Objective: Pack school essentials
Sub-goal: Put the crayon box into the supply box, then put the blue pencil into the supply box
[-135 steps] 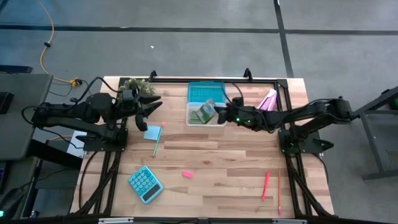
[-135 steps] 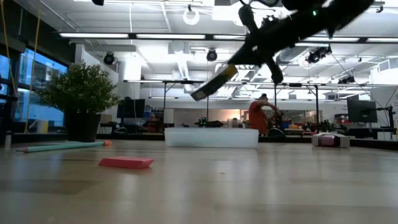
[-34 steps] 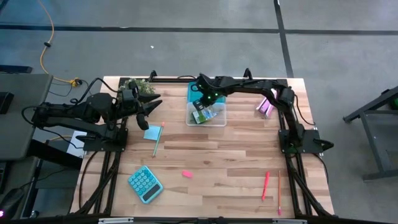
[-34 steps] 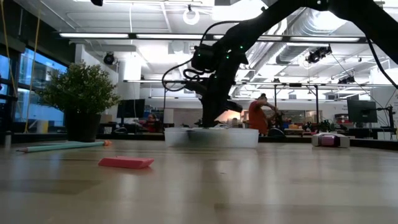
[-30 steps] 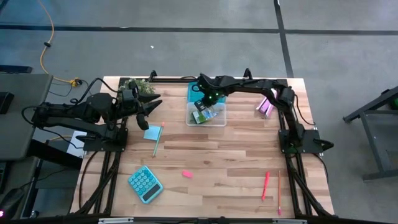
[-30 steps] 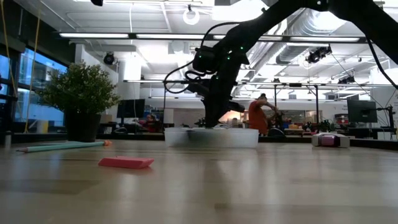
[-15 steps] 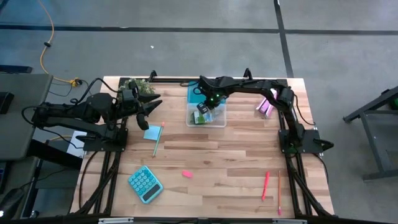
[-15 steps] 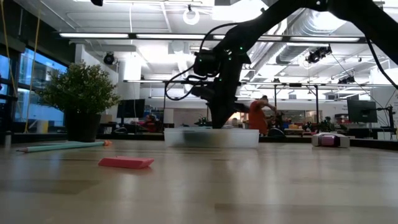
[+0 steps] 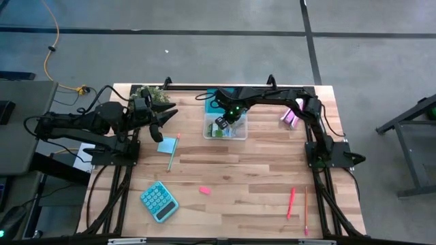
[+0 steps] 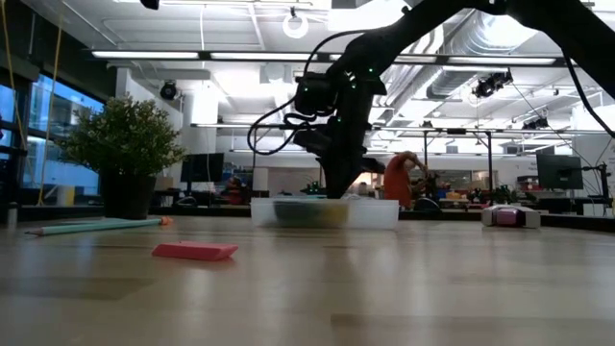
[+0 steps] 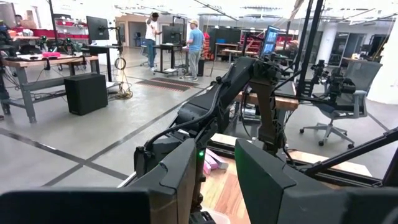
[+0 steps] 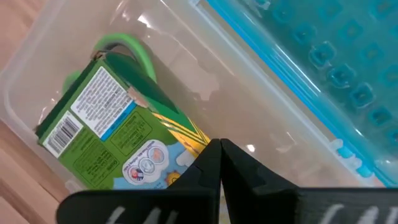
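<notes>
Your right tool (image 12: 219, 163) is clenched on nothing, just above the green crayon box (image 12: 118, 137), which lies in the clear bin (image 9: 240, 131) over the green-handled scissors (image 12: 127, 48). Your left tool (image 9: 165, 117) waits part-open near the light-blue square note pad (image 9: 165, 145) on the worktop (image 9: 252, 184).

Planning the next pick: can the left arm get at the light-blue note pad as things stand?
Probably yes. The left tool hovers beside the note pad, nothing lies over it, and only the teal pen rests alongside.
</notes>
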You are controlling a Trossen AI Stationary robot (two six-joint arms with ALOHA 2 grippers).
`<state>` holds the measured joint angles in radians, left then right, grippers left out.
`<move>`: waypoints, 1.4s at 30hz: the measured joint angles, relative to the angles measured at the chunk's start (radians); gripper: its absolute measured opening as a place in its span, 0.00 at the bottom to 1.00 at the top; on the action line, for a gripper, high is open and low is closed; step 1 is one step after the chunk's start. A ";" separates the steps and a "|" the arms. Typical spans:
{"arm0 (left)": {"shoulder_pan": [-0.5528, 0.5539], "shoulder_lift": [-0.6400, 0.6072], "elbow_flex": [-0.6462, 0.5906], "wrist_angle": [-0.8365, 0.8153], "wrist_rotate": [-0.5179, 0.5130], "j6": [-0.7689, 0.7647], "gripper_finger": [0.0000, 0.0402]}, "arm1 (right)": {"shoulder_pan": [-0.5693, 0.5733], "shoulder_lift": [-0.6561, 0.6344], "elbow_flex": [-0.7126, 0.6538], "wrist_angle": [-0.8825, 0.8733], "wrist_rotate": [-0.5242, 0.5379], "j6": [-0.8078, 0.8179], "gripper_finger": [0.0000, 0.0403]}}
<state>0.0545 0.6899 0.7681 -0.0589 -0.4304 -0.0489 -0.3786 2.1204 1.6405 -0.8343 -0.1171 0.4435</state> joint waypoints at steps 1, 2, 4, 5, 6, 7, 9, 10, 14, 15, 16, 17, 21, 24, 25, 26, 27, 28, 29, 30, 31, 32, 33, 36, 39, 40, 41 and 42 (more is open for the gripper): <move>0.000 0.000 0.000 0.000 0.000 0.000 0.25 | 0.000 0.000 0.000 0.002 0.000 -0.003 0.00; 0.000 0.000 0.000 0.000 0.000 0.000 0.25 | 0.000 0.000 0.000 0.006 0.000 -0.007 0.00; 0.000 0.000 0.000 0.000 0.000 0.000 0.25 | 0.000 0.000 0.000 0.008 0.001 -0.014 0.00; 0.000 0.000 0.000 0.000 0.000 0.000 0.25 | 0.000 -0.004 0.000 0.005 0.003 -0.025 0.00; 0.000 0.000 0.000 0.000 0.000 0.000 0.25 | -0.002 -0.011 0.000 -0.002 0.009 -0.039 0.00; 0.000 0.000 0.000 0.000 0.000 0.000 0.25 | -0.004 -0.022 0.000 -0.005 0.021 -0.054 0.00; 0.000 0.000 0.000 -0.001 0.000 0.000 0.25 | -0.009 -0.064 0.000 -0.032 0.055 -0.088 0.00; 0.000 0.000 0.000 -0.001 0.000 0.000 0.25 | -0.010 -0.089 0.000 -0.047 0.076 -0.116 0.00; 0.000 0.000 0.000 -0.004 0.000 0.000 0.25 | -0.006 -0.241 -0.067 -0.037 0.134 -0.214 0.00; 0.000 0.000 0.000 -0.004 0.000 0.000 0.25 | -0.002 -0.296 -0.118 0.008 0.132 -0.216 0.00; 0.000 0.000 0.000 -0.004 0.000 0.000 0.25 | 0.001 -0.361 -0.184 0.064 0.125 -0.216 0.00; 0.000 0.000 0.000 -0.004 0.001 0.000 0.25 | 0.006 -0.427 -0.256 0.127 0.117 -0.205 0.00; 0.000 0.000 0.000 -0.004 0.033 0.000 0.25 | 0.044 -0.722 -0.547 0.401 0.063 -0.149 0.00; 0.000 0.000 0.000 -0.002 0.060 0.000 0.25 | 0.086 -0.924 -0.710 0.606 0.010 -0.126 0.00; 0.000 0.000 0.000 -0.002 0.066 0.000 0.25 | 0.103 -0.984 -0.753 0.674 0.002 -0.126 0.00; 0.000 0.000 0.000 -0.001 0.073 -0.001 0.25 | 0.120 -1.040 -0.793 0.745 0.001 -0.128 0.00; 0.000 -0.002 0.000 -0.001 0.081 0.000 0.25 | 0.136 -1.088 -0.825 0.810 0.001 -0.133 0.00; 0.000 -0.002 0.000 0.001 0.087 0.000 0.25 | 0.148 -1.133 -0.854 0.865 0.002 -0.144 0.00; 0.000 -0.003 0.000 0.003 0.092 -0.001 0.25 | 0.159 -1.170 -0.880 0.904 0.001 -0.158 0.00; 0.000 -0.003 0.000 0.003 0.097 -0.001 0.25 | 0.168 -1.201 -0.902 0.931 0.001 -0.171 0.00; 0.000 -0.003 0.000 -0.001 0.102 -0.001 0.24 | 0.176 -1.225 -0.920 0.944 0.001 -0.183 0.00; 0.000 -0.003 0.000 -0.008 0.105 -0.002 0.23 | 0.183 -1.246 -0.933 0.950 0.002 -0.194 0.00; 0.000 -0.003 0.000 -0.016 0.106 -0.010 0.22 | 0.189 -1.262 -0.943 0.953 0.002 -0.203 0.00; 0.000 -0.003 0.000 -0.037 0.105 -0.077 0.15 | 0.201 -1.288 -0.952 0.953 0.001 -0.217 0.00; -0.005 -0.003 0.000 -0.042 0.106 -0.074 0.04 | 0.204 -1.285 -0.952 0.969 0.002 -0.217 0.00; -0.010 -0.003 0.000 -0.042 0.106 -0.055 0.02 | 0.204 -1.283 -0.952 0.985 0.002 -0.217 0.00; -0.014 -0.003 0.000 -0.042 0.106 -0.040 0.01 | 0.204 -1.283 -0.952 0.997 0.002 -0.217 0.00; -0.017 -0.003 0.000 -0.042 0.106 -0.030 0.01 | 0.204 -1.283 -0.952 1.003 0.002 -0.218 0.00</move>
<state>0.0376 0.6868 0.7685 -0.1008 -0.3248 -0.0792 -0.1745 0.8379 0.6884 0.1682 -0.1154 0.2257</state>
